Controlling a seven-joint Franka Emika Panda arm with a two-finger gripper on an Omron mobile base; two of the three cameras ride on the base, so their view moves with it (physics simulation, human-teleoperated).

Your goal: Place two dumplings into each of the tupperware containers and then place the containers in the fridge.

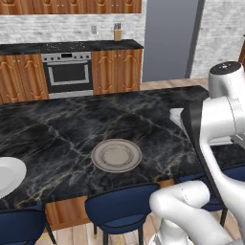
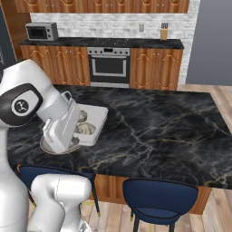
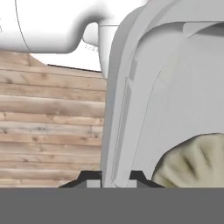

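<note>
My gripper [image 3: 114, 177] is shut on the thin pale wall of a tupperware container [image 3: 175, 100], which stands between the two fingertips. A ribbed beige dumpling [image 3: 192, 164] lies inside it, close to the fingers. From the right base, the container [image 2: 100, 113] sits at the near left of the black island beside my hand, with two dumplings [image 2: 83, 116] [image 2: 89, 129] in it. From the left base, one corner of the container [image 1: 176, 115] peeks out behind my arm. A slate-grey panel [image 1: 170, 38] stands beyond the island.
A round grey plate [image 1: 116, 155] lies mid-counter near the front edge, and a white plate [image 1: 7, 174] at the far left. Blue stools [image 1: 119, 206] line the island's near side. A steel oven [image 1: 67, 72] sits in the back cabinets.
</note>
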